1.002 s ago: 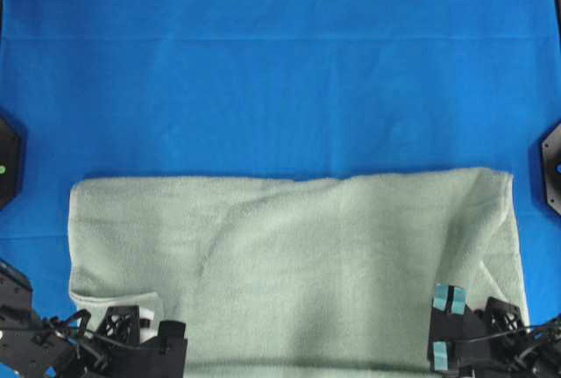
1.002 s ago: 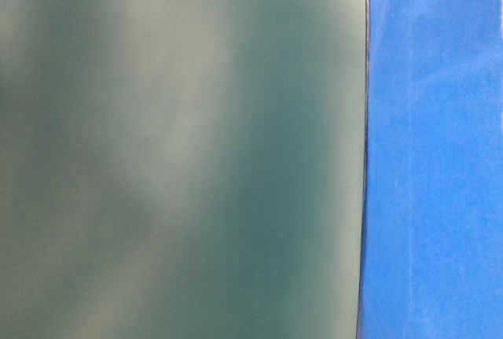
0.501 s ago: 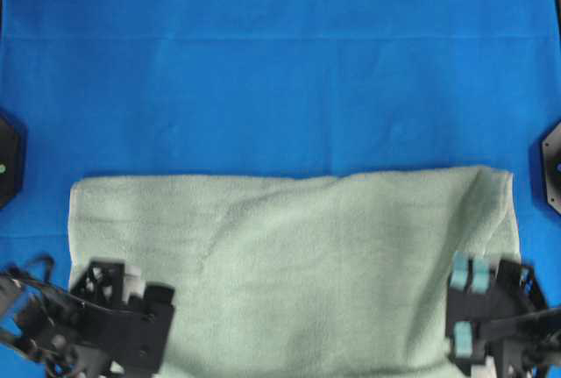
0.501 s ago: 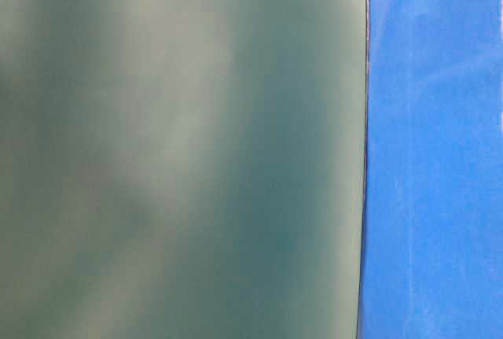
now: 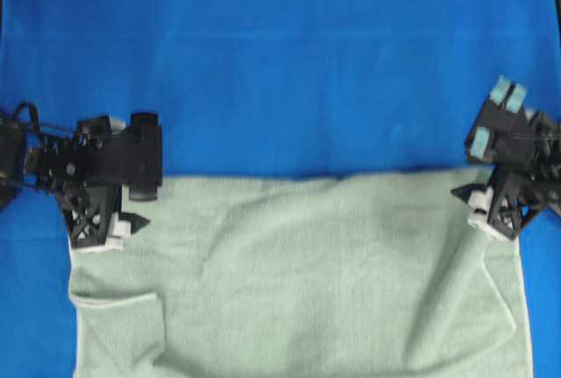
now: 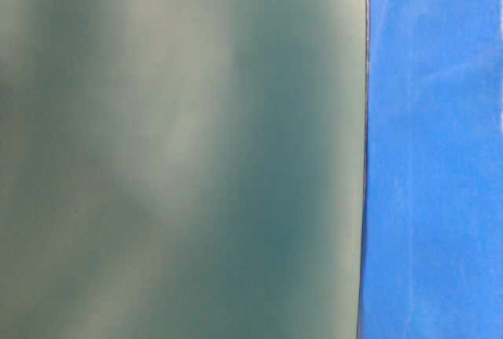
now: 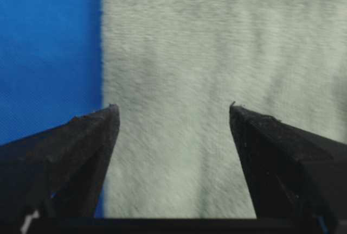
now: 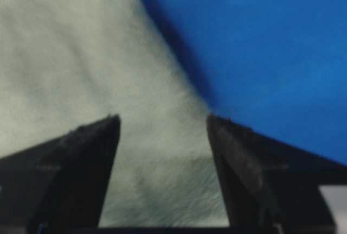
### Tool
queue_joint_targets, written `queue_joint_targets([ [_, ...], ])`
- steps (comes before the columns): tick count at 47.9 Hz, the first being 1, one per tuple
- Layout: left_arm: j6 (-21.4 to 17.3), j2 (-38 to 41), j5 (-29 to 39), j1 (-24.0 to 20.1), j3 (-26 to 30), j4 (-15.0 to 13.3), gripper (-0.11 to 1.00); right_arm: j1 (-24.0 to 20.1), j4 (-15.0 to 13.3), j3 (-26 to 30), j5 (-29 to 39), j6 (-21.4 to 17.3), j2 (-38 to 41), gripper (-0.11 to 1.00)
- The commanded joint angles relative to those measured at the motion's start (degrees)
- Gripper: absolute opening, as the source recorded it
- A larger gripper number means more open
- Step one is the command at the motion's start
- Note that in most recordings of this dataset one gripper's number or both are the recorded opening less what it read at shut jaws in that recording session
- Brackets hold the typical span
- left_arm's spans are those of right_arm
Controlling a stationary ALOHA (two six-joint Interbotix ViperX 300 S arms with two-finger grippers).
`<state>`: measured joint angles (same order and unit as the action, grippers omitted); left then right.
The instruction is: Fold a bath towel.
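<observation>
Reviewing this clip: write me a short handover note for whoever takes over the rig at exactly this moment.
Left claw: open, holding nothing, over the bath towel near its far left corner.
Right claw: open, holding nothing, over the far right corner.
Towel: lies flat on the blue cloth at the near side of the overhead view; its near edge runs out of frame. A small flap is turned over at the near left.
Done: a fold seems to be in place, but the layers cannot be made out.
Left: probably grip both far corners for the next fold and smooth the flap.
</observation>
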<state>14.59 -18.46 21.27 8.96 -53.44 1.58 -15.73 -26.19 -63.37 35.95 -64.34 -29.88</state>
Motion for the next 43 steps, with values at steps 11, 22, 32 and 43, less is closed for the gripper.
queue_joint_targets([
  [11, -2.29, 7.91, -8.0, -2.64, -4.13, 0.18, 0.77, 6.94, -0.62, -5.45, -8.96, 1.93, 6.06, 0.64],
  [22, -1.67, 11.16, -7.82, -3.08, -4.83, -0.7, 0.74, 6.77, 0.44, -5.1, -12.74, 1.85, 10.63, 0.64],
  [32, -1.58, 10.72, -4.75, -1.93, -5.45, -1.93, 0.39, 2.37, 4.48, -5.01, -13.8, 1.93, 10.72, 0.46],
  [43, -2.2, 9.49, -2.9, -1.41, -3.78, -1.93, 0.11, 1.49, 7.03, -4.75, -13.1, 1.93, 9.58, 0.09],
])
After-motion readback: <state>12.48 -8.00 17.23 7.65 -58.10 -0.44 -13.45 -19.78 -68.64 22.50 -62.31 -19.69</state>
